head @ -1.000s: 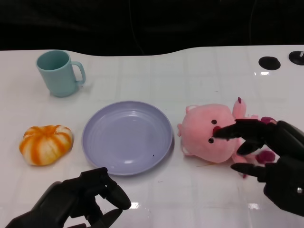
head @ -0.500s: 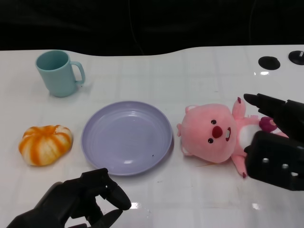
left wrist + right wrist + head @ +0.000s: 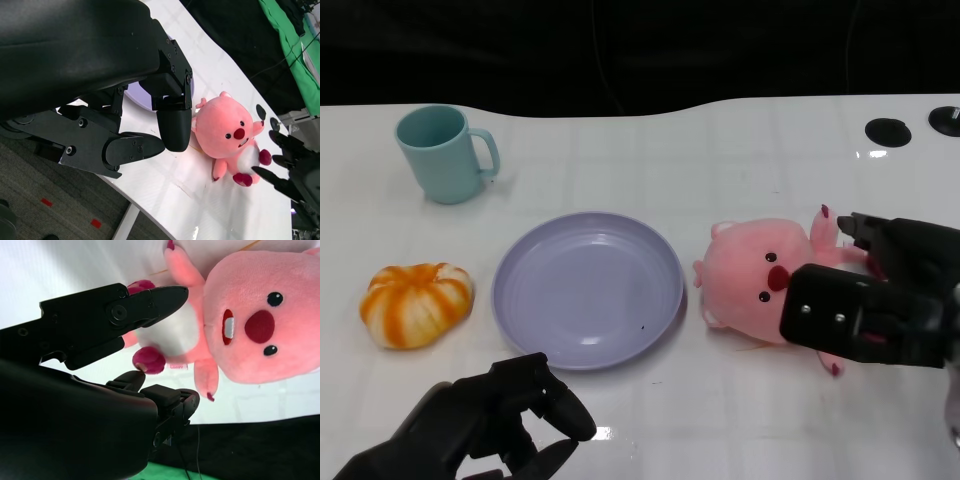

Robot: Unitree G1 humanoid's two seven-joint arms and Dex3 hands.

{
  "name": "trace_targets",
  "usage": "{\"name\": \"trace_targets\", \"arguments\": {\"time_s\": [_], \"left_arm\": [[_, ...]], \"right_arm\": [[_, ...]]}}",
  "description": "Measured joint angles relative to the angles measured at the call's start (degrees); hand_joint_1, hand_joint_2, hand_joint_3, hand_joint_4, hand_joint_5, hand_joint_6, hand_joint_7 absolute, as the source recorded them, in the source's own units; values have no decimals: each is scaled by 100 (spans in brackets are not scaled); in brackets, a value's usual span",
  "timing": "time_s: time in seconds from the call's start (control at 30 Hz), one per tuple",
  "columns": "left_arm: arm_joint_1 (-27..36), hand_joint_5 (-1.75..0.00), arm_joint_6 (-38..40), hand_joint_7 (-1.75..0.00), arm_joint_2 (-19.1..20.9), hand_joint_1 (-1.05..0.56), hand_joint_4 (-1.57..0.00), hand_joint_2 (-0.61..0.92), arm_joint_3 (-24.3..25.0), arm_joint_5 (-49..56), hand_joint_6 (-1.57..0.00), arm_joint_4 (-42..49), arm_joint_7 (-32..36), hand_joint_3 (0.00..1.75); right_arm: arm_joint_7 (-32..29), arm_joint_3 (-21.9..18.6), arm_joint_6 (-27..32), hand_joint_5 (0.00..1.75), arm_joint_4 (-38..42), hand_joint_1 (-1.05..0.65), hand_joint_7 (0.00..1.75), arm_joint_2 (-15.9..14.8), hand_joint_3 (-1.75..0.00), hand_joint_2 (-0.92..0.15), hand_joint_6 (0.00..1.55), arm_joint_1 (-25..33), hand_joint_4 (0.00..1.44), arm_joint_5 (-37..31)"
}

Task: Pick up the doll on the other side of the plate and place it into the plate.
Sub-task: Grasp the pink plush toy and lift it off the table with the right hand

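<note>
Right hand (image 3: pixel 880 300) just dropped over the pink doll (image 3: pixel 760 280) — fingers spread around it, not pinching yet, grab looks imminent.

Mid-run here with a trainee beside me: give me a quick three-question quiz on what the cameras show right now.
1. True or false: the pink doll already lies in the purple plate.
2. Which thing stands nearest the table's far left corner? A) teal mug B) orange pumpkin C) doll
3. Fill in: the right hand hangs over the doll's ____ half, its fingers apart.

Key
1. False: it lies on the table right of the plate.
2. A
3. Body (lower) half; most of the head stays uncovered. The left hand sits curled near the plate's front edge, holding nothing.
</note>
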Motion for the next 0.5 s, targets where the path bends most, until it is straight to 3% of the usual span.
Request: {"name": "trace_targets", "arguments": {"time_s": [0.5], "left_arm": [[65,-158,52,-128,1,-19,-62,87,14,-5,-62,-83,0,53]], "right_arm": [[-673,451,-132,54,1914,-81,3,595,-14,-92,25,-709,8,-77]]}}
